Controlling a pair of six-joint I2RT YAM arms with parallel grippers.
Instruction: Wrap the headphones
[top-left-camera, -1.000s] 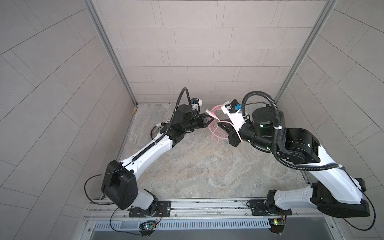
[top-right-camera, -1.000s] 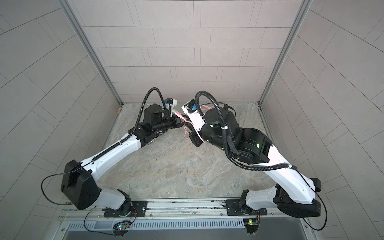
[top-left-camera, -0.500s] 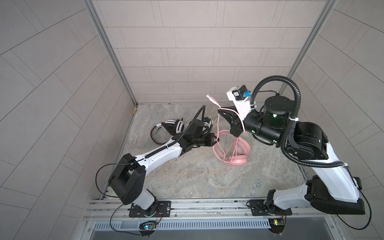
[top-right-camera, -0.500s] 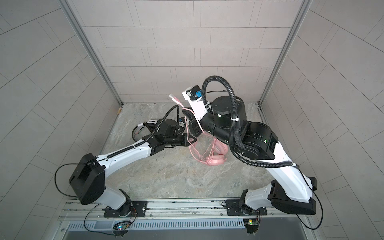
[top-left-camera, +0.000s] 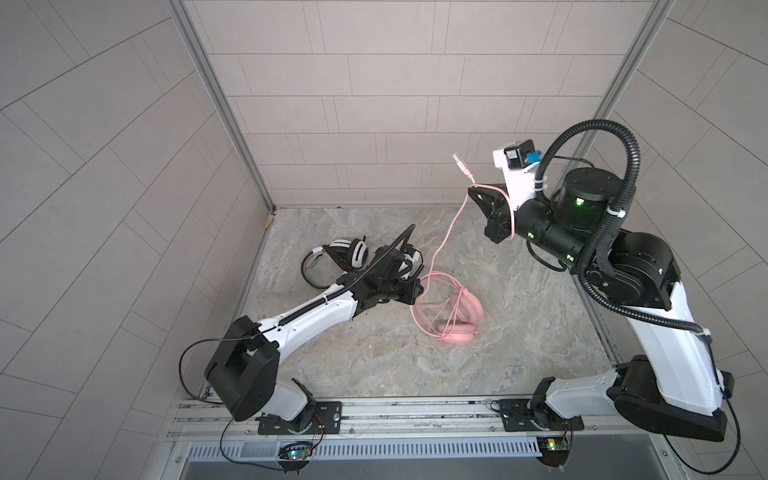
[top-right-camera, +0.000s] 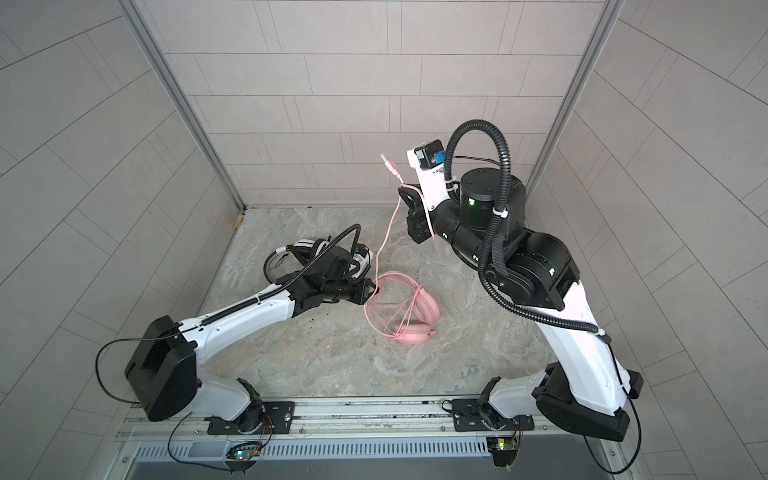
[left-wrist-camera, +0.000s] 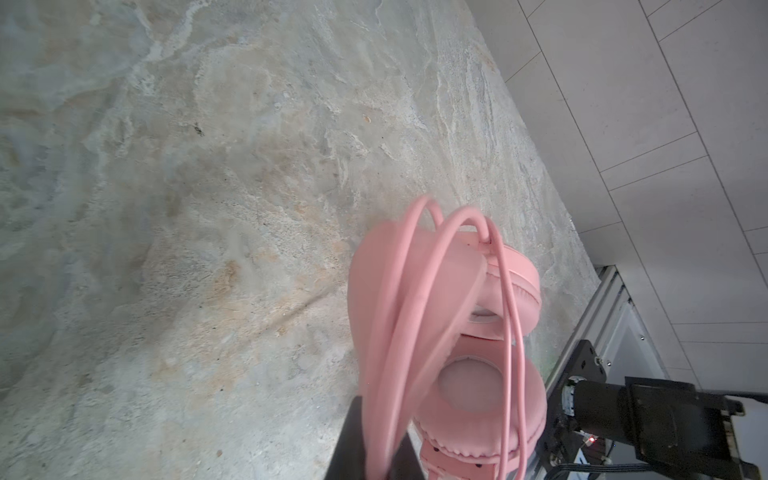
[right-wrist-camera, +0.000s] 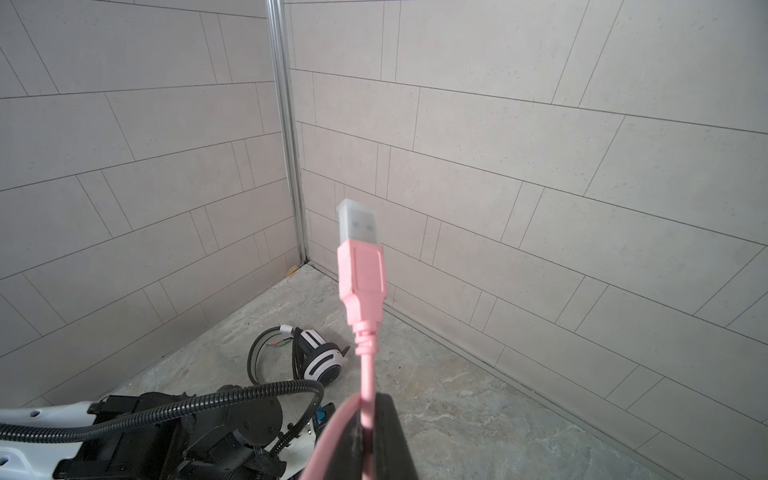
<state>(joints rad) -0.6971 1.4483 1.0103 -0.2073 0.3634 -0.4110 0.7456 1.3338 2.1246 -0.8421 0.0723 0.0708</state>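
Pink headset (top-left-camera: 459, 318) lying just right of bench (top-left-camera: 374, 365) centre, earcups toward 5 o'clock, cable loops (top-left-camera: 428, 299) draped over it. Left gripper (top-left-camera: 417, 288) low at the loops' 9 o'clock edge, jaws clamped shut on the pink cable. Right gripper (top-left-camera: 478, 192) raised high toward 1 o'clock, jaws closed on the cable near its end, USB plug (right-wrist-camera: 360, 266) sticking out past the tips, a cable strand stretched nearly straight between the two grips. Striped white-and-black headset (top-left-camera: 347, 253) resting toward 10 o'clock near the left wall. Open bench from 4 to 7 o'clock, up to the front rail (top-left-camera: 415, 409).
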